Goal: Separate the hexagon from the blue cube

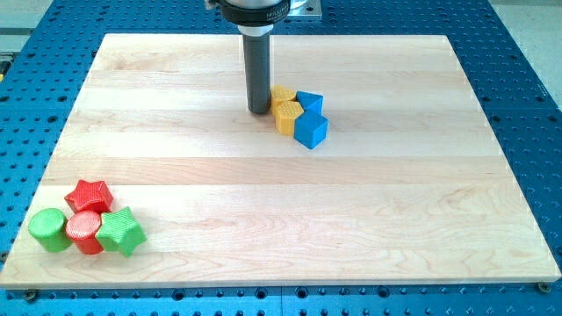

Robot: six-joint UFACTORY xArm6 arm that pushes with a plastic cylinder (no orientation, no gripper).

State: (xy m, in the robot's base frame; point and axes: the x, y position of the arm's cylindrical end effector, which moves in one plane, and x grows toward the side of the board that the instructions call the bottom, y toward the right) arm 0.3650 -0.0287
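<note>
A yellow hexagon (287, 116) sits near the top middle of the wooden board (351, 202), touching a blue cube (311, 130) on its lower right. A second yellow block (282, 94) lies just above the hexagon, and a blue triangular block (310, 102) lies to its upper right. The four form one tight cluster. My tip (259, 110) stands on the board just left of the cluster, close beside the yellow blocks.
At the board's bottom left sits another cluster: a red star (90, 195), a red cylinder (84, 228), a green cylinder (49, 229) and a green star (120, 233). A blue perforated table surrounds the board.
</note>
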